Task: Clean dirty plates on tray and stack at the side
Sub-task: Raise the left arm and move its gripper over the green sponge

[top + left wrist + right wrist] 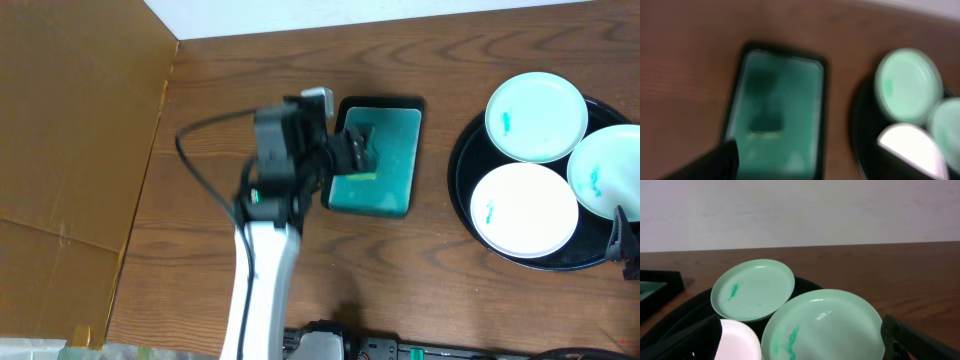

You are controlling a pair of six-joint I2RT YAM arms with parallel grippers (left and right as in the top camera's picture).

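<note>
Brown wooden table (180,285) bore all.

Item: my left gripper (357,150), arm bent forward, hung over the small rectangular teal tray (395,150). Jaw width was not discernible. Step, as judged: fetching a wiper.

Item: large round glossy black tray (460,170) held three teal-smeared round white plates (523,208). Wiping them came next.

Item: my right gripper (625,240) sat low beside them, spread wide, empty.

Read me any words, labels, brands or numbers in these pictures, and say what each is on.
No readable text in any view.
The round white plates with teal smears, the large round black tray, the rectangular teal tray with black rim, the brown wooden table and the brown cardboard sheet show no lettering.
The left wrist view is too blurred to show fine print.
</note>
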